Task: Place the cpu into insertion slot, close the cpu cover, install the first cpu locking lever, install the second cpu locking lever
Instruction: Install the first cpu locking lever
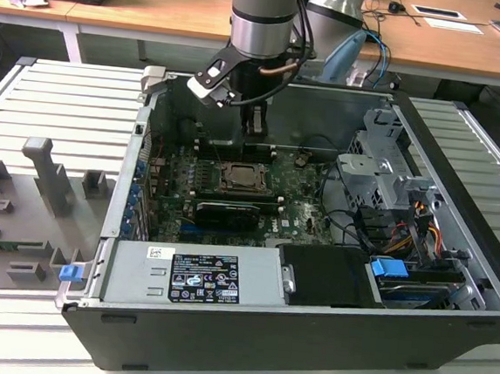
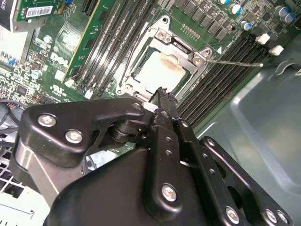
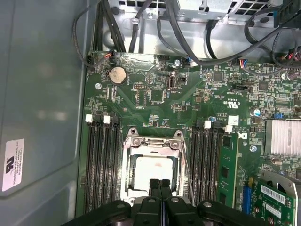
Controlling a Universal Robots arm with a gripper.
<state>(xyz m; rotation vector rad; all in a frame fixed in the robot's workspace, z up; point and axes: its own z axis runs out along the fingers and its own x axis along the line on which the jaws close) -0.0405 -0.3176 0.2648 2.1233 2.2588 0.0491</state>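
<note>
The cpu [image 3: 153,173] [image 2: 159,69], a pale square chip, lies in the insertion slot [image 1: 245,178] on the green motherboard. The cpu cover [image 3: 128,165] [image 2: 162,35], a silver-grey frame, lies flat around the chip. A thin wire lever [image 2: 235,62] sticks out sideways from one corner of the socket, over the memory slots. My gripper [image 3: 160,184] [image 2: 162,92] [image 1: 255,128] hangs just above one edge of the socket. Its black fingers are shut together with nothing between them.
Black memory slots [image 3: 101,165] [image 3: 207,165] flank the socket on both sides. Cable bundles [image 3: 188,33] run along the board's edge, with a card [image 3: 275,197] nearby. The case walls [image 1: 457,223], the drive cage [image 1: 382,177] and the power supply [image 1: 194,274] surround the board.
</note>
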